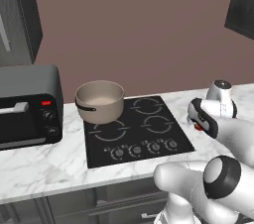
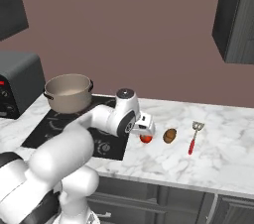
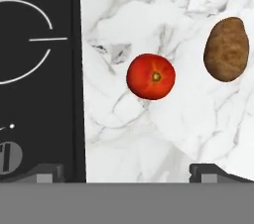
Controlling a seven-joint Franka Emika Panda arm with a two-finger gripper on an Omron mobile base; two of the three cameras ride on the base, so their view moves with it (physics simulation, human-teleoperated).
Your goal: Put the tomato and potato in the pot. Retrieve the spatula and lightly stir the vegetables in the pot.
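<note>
Tomato [image 3: 151, 76] glossy round, rough oval potato [image 3: 226, 48] at 3 o'clock, veined marble desk [image 3: 149, 139], jaws spread, tips cropped.

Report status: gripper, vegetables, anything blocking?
Gripper open, above tomato. Potato beside it on the counter, both outside pot. Nothing in the way.

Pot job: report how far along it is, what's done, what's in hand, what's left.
Done: nothing yet; the pot on the cooktop looks empty. In hand: the open end effector hangs above the tomato, which lies on the marble counter, not gripped. Left: move the tomato and the potato into the pot, then fetch the spatula lying to the potato's right and stir.
</note>
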